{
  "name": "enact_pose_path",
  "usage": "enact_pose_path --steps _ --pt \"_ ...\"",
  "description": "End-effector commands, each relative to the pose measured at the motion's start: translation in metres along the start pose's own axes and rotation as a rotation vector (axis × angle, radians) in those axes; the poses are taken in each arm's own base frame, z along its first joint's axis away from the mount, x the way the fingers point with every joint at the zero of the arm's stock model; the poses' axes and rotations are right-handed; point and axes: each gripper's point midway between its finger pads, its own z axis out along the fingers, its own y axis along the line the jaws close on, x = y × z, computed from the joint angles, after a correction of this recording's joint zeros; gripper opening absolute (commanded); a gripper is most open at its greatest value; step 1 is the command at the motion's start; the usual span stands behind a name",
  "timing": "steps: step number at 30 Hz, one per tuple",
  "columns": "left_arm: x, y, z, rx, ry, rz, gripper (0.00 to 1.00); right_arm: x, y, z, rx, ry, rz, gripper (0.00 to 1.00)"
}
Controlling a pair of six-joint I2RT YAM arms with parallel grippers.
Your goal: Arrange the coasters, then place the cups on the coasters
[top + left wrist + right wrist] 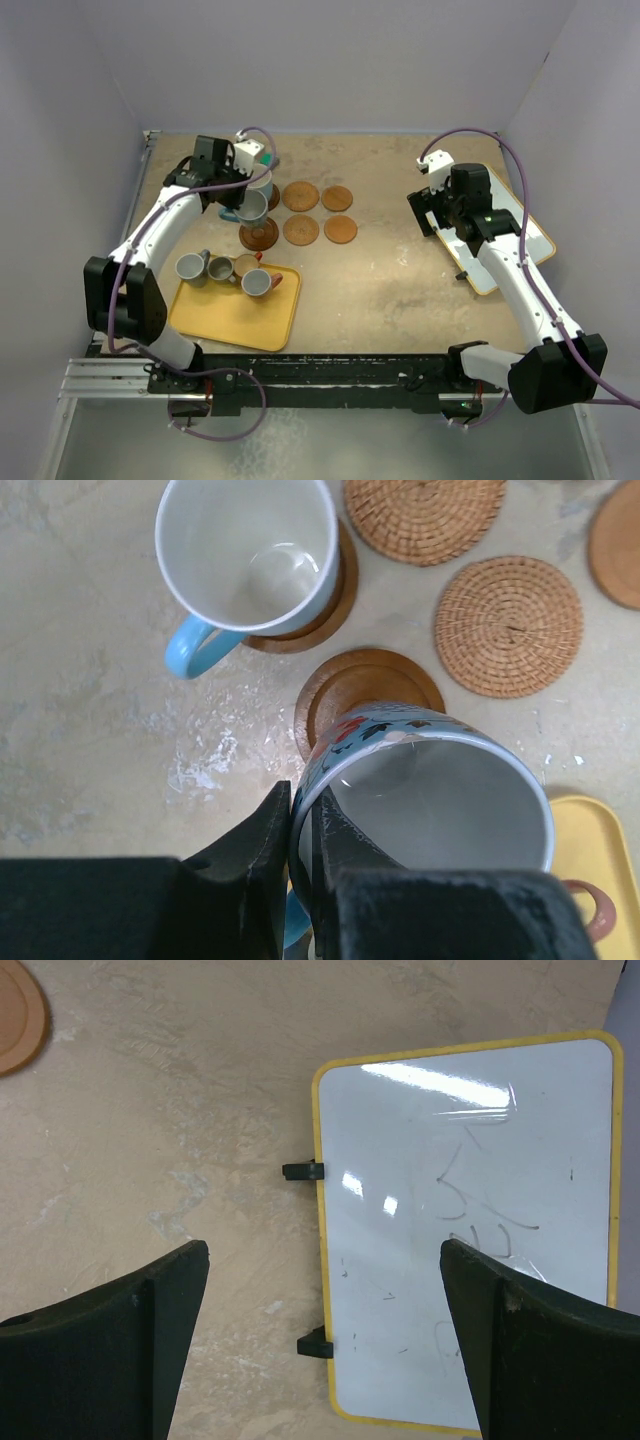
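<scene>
My left gripper (243,200) (300,805) is shut on the rim of a patterned light blue cup (253,208) (430,790), one finger inside and one outside. The cup hangs just over a dark brown coaster (259,238) (365,680). A second light blue cup (262,180) (245,555) stands on another dark coaster (325,610) behind it. More coasters (300,196) (340,230) (508,625) lie in two rows to the right. Several smaller cups (190,268) (258,283) sit on the yellow tray (235,320). My right gripper (440,212) (320,1260) hangs open and empty, far from them.
A yellow-framed whiteboard (505,245) (470,1210) lies under my right gripper at the table's right side. One coaster's edge (15,1015) shows at the top left of the right wrist view. The yellow tray's corner (600,840) lies just beside the held cup. Walls enclose the table.
</scene>
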Motion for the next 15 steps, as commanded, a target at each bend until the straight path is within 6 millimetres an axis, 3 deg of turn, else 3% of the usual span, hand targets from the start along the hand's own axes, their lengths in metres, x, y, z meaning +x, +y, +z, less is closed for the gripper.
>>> enact_pose_path --steps 1,5,15 --pt "-0.008 0.018 0.013 -0.008 -0.055 -0.1 0.03 -0.014 -0.005 -0.005 0.009 -0.059 0.002 1.0" --pt "0.004 0.023 0.027 -0.004 -0.029 -0.15 0.03 -0.019 -0.004 -0.013 0.004 -0.084 0.009 1.0" --pt "0.015 0.022 0.049 0.001 -0.006 -0.204 0.03 -0.031 -0.002 -0.032 -0.018 -0.154 0.021 1.0"
